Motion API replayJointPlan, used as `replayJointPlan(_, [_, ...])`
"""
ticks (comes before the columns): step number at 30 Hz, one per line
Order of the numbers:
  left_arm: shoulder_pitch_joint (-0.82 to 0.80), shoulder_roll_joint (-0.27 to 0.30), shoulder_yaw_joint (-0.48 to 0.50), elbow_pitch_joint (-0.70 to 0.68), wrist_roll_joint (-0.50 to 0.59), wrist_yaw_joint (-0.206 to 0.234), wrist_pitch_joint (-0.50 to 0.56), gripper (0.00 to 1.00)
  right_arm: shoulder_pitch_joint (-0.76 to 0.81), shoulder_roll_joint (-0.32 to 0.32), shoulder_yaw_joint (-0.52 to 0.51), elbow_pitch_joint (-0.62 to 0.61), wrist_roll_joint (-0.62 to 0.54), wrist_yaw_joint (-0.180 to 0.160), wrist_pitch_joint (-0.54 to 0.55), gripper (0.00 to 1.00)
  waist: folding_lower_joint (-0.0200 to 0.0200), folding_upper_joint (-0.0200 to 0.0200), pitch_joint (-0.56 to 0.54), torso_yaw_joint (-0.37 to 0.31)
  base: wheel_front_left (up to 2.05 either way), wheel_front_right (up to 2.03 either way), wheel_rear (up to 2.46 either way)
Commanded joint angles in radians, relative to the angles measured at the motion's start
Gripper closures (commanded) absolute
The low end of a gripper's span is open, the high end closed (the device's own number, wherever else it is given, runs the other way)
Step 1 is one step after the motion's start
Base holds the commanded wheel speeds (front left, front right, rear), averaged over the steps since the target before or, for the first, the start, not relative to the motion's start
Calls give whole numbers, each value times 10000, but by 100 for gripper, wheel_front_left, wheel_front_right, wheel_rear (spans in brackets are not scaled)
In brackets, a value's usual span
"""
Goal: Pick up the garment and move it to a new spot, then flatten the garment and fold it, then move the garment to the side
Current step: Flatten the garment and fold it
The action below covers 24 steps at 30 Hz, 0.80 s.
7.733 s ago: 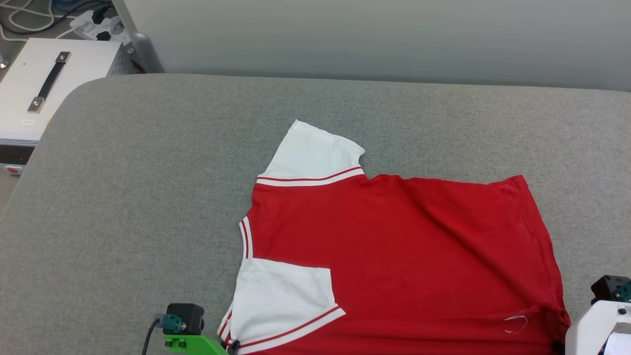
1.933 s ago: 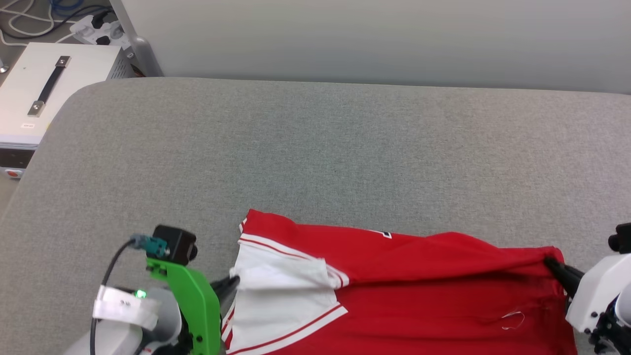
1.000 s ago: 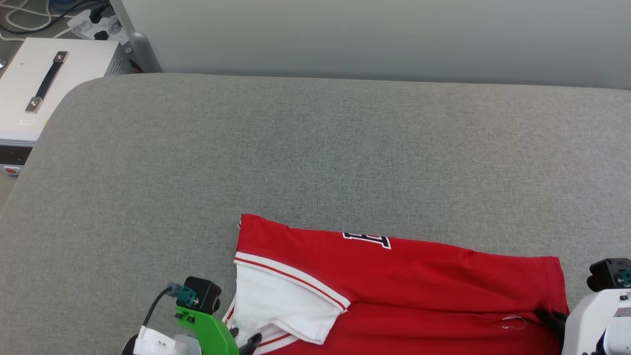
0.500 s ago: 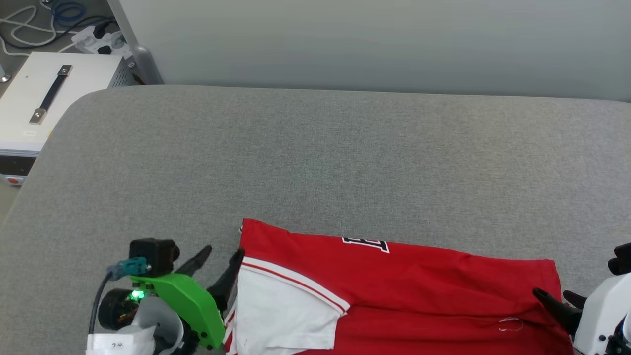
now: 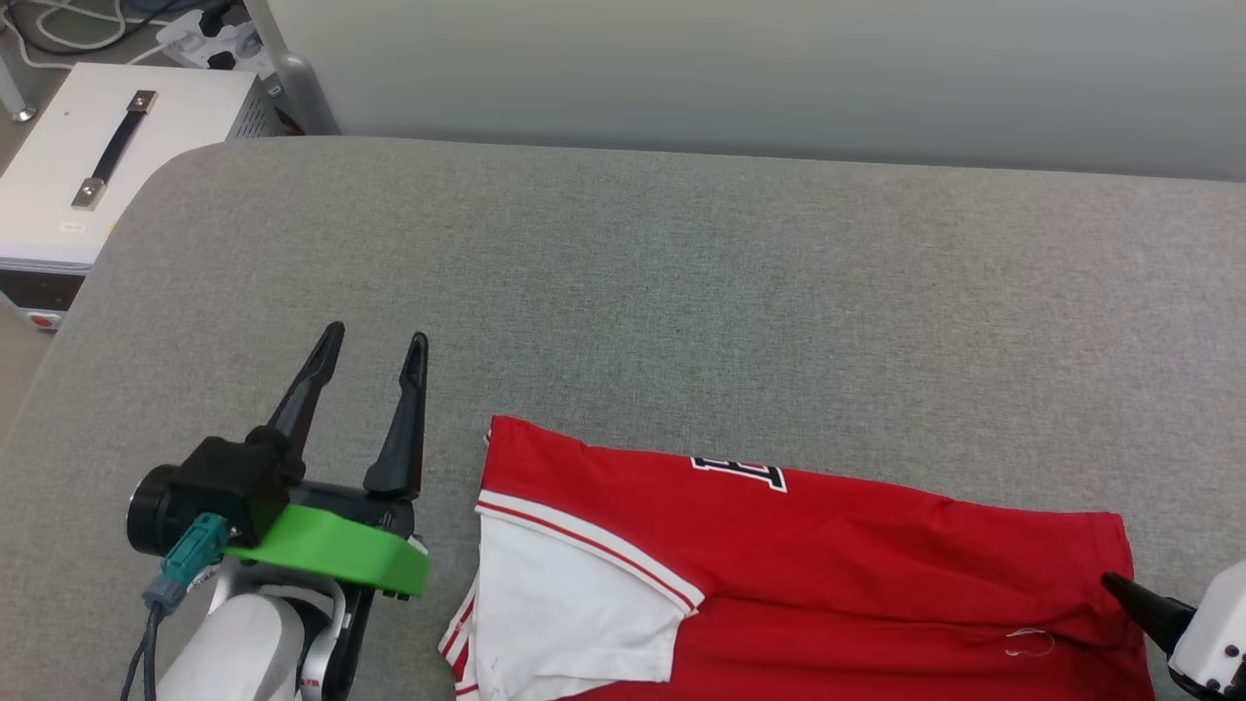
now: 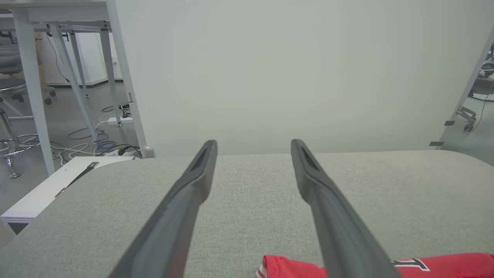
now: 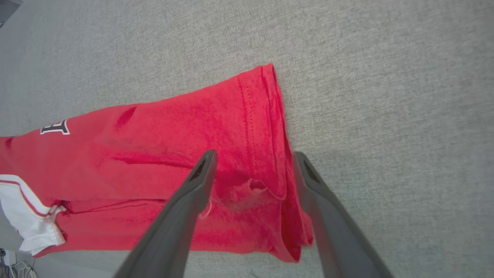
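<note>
The folded red jersey (image 5: 827, 545) lies at the grey worktop's (image 5: 681, 273) near edge; the left gripper (image 5: 377, 334) gapes empty beside its sleeve end, the right gripper (image 7: 253, 153) splayed, empty, over its hem

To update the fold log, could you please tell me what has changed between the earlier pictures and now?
The jersey, earlier spread flat, is folded in half, with lettering showing at its far edge. Both grippers released it: the left gripper opened and lifted clear beside it, the right gripper opened over the hem. The jersey stays on the grey cushion.
</note>
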Motion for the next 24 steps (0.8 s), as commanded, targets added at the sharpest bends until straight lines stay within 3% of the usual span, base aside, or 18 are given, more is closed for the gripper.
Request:
replayJointPlan(1, [257,-316,378,-189,496,-141,-52,0,-201,112,-136,132,-71,-7,50,0,0,-1,105,69,0,0,0])
replayJointPlan(8, [1034,-1948,2173,-554,2222,-1421,-55,0,-430,267,-691,810,-113,-7,-90,0,0,-1,332,245,0,0,0])
replayJointPlan(14, [1233,-2780,2886,-228,2978,-2405,-56,0,-472,191,-803,1524,78,-7,-243,0,0,-1,460,348,0,0,0])
replayJointPlan(24, [1144,-3238,3392,-121,3358,-2763,-56,0,-537,255,13,2189,572,-7,-523,0,0,-1,664,376,0,0,0])
